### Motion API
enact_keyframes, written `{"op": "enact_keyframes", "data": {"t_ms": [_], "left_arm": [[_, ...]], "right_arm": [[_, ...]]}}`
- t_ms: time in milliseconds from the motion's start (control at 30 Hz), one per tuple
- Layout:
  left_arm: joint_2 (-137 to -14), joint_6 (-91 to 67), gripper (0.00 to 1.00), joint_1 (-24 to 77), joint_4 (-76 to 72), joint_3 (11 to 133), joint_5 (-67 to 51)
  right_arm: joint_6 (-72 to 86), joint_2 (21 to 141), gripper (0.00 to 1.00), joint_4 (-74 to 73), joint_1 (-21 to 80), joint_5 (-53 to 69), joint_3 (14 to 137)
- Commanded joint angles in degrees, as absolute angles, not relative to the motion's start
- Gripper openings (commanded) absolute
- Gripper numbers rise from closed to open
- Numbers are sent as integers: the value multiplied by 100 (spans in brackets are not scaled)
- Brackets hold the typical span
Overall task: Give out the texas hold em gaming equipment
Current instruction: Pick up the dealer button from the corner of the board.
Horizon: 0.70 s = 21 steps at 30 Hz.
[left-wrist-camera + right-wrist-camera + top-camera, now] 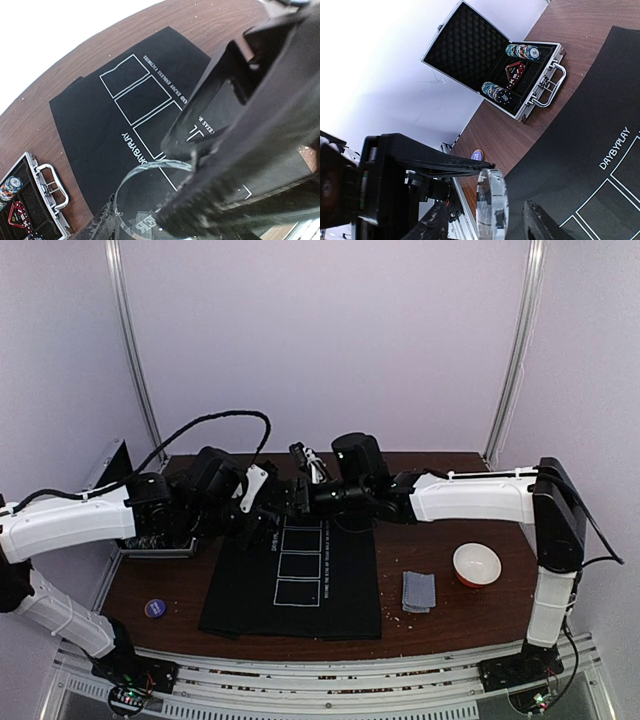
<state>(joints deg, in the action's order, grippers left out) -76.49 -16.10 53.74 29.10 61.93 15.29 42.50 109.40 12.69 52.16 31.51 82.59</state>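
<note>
Clear, glassy round disc (492,205), edge-on above the black mat's (600,100) far side: left gripper (272,502) pinches it; right gripper (485,227) spread around it.

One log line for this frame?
left gripper: shut on clear disc | right gripper: open, straddling same disc | location: above black mat, far end | chip case: open, left of mat

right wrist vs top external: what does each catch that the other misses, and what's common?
Right wrist only: chip stacks inside the open case, whose foam lining is visible. Top external only: white bowl and the grey-blue cards. Both: black mat and the purple disc on the table.
</note>
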Motion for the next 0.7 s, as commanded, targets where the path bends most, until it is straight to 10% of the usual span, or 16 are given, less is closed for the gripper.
{"op": "enact_keyframes", "data": {"t_ms": [0,400,667], "left_arm": [[-7585,-1486,30,5392,2451,6381,1600],[-7507,-1565,32,5388,2372,6256,1560],[-7692,-1973,88,5388,2579,6205,1447]], "right_arm": [[4405,11059,51,1437,5241,3286,8424],[4294,11103,0,1120,5219,3454,8490],[3912,10657,0,667,4746,3119,8184]]}}
